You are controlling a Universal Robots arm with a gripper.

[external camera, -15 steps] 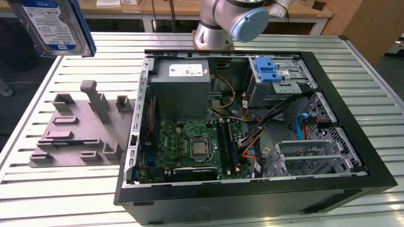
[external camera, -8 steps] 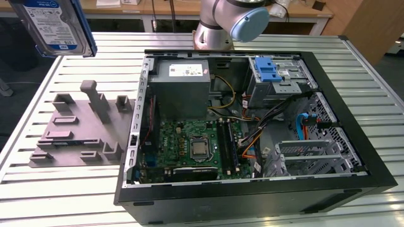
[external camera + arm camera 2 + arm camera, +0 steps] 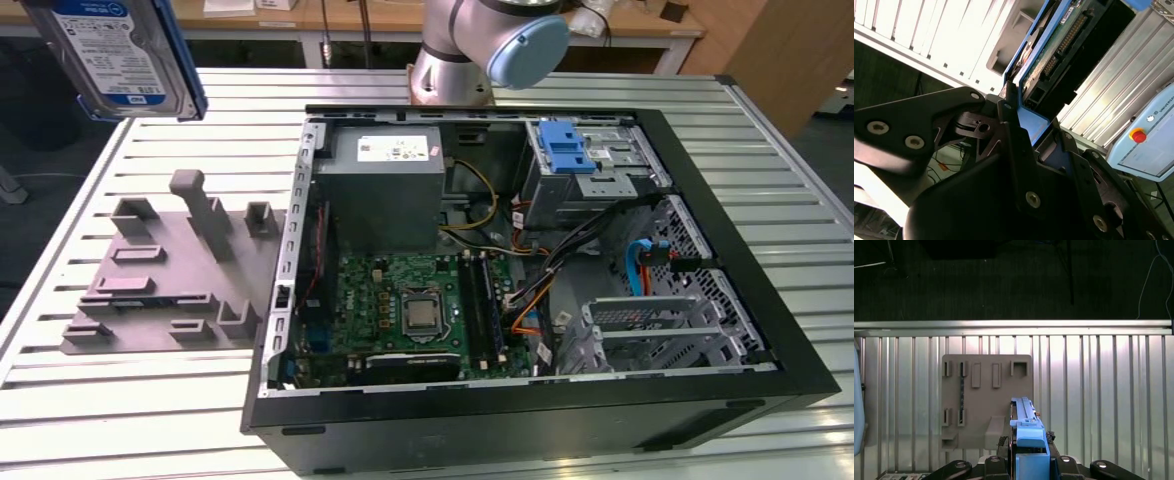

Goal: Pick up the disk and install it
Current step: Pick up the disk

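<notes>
The disk point(image 3: 120, 55), a silver-grey drive with a white-and-blue label in a blue carrier, hangs in the air at the exterior view's upper left, above the slatted table. In the second wrist view my gripper point(image 3: 1031, 120) is shut on the carrier's blue end, and the disk point(image 3: 1054, 50) shows its green board and connector. In the first wrist view the disk point(image 3: 1026, 432) stands edge-on between the black fingers point(image 3: 996, 462), above the grey holder plate point(image 3: 986, 400).
An open computer case point(image 3: 747, 330) lies on the table with a motherboard point(image 3: 400, 310), a grey power supply point(image 3: 380, 190), a drive cage with a blue latch point(image 3: 567, 150) and a metal bay point(image 3: 654, 325). The grey fixture point(image 3: 174, 270) lies beside the case. The arm's base point(image 3: 481, 45) stands behind it.
</notes>
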